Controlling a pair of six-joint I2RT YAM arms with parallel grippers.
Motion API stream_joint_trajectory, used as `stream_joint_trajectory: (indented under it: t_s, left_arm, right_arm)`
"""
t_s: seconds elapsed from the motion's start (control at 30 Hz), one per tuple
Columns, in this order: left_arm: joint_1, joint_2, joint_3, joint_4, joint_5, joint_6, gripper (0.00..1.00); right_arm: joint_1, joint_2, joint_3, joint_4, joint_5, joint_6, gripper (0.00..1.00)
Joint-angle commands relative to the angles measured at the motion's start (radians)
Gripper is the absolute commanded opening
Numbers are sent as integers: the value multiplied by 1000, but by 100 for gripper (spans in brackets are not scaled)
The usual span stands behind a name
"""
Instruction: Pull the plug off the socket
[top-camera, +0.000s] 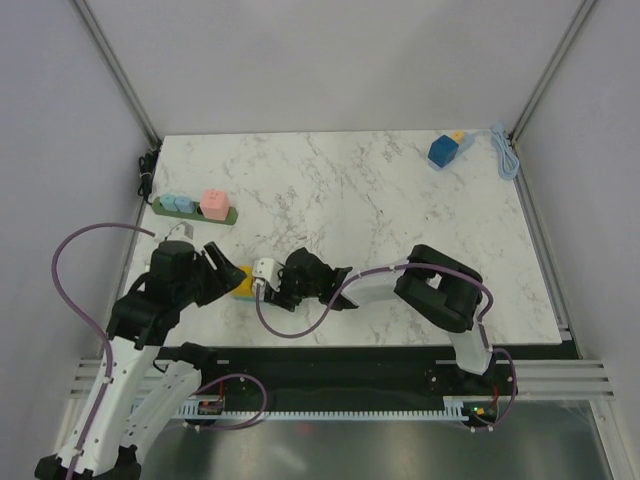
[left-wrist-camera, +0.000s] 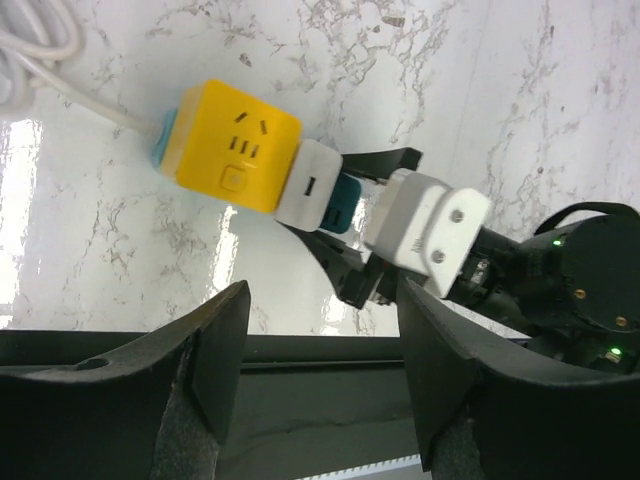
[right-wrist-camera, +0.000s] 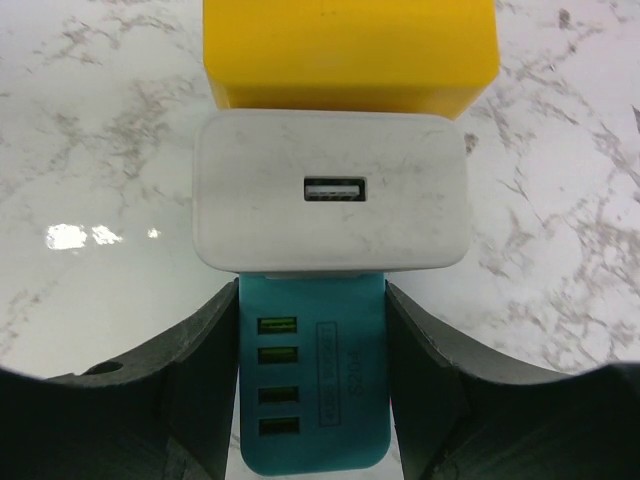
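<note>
Although a grip is already set beside it, the white plug (right-wrist-camera: 333, 190) is not yet out. Its back face sits flush against the side of the yellow cube socket (right-wrist-camera: 350, 50), with no gap showing between the two in either wrist view. A teal block (right-wrist-camera: 312, 400) with four small ports juts out from beneath the plug toward the right arm. The right gripper (right-wrist-camera: 312, 300) has its jaws closed on that block, one finger pressed to each side. The socket rests on the marble tabletop (top-camera: 400, 200) near its front edge, between the two arms, and its white cable (left-wrist-camera: 80, 95) trails off the far side. The left gripper (left-wrist-camera: 320, 340) hangs just on the near side of the socket with its jaws spread wide, holding nothing and touching nothing. By my reading, the approach and the grip are done, while the pull itself is all to come. Since the light cube looks free to slide, the left jaws will probably need to pin it first.
</note>
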Motion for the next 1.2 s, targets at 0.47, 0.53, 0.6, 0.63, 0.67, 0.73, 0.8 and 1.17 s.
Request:
stream_joint_trajectory:
  t_s: [0.47, 0.53, 0.6, 0.63, 0.67, 0.73, 0.8, 1.17]
  left_arm:
    - [30, 242, -103, 280, 38, 83, 46]
    - [45, 263, -103, 290, 31, 91, 42]
    - [55, 269, -106, 299, 24, 97, 37]
    - [64, 271, -109, 314, 26, 97, 31]
    - [68, 276, -115, 322, 36, 100, 28]
    - [81, 283, -121, 343, 50, 107, 21]
    - [88, 305, -129, 357, 79, 114, 18]
    - [128, 348, -169, 439, 162, 144, 2]
  right_arm:
    - [-85, -5, -70, -152, 50, -24, 28]
    - [-88, -12, -71, -154, 43, -22, 37]
    - [-96, -22, -74, -152, 30, -13, 48]
    - [-99, -34, -80, -148, 12, -8, 51]
    - [-108, -42, -85, -133, 4, -4, 59]
    - [-114, -68, -105, -113, -13, 11, 67]
    - [-120, -84, -119, -87, -39, 21, 77]
    - [-123, -160, -128, -22, -163, 82, 98]
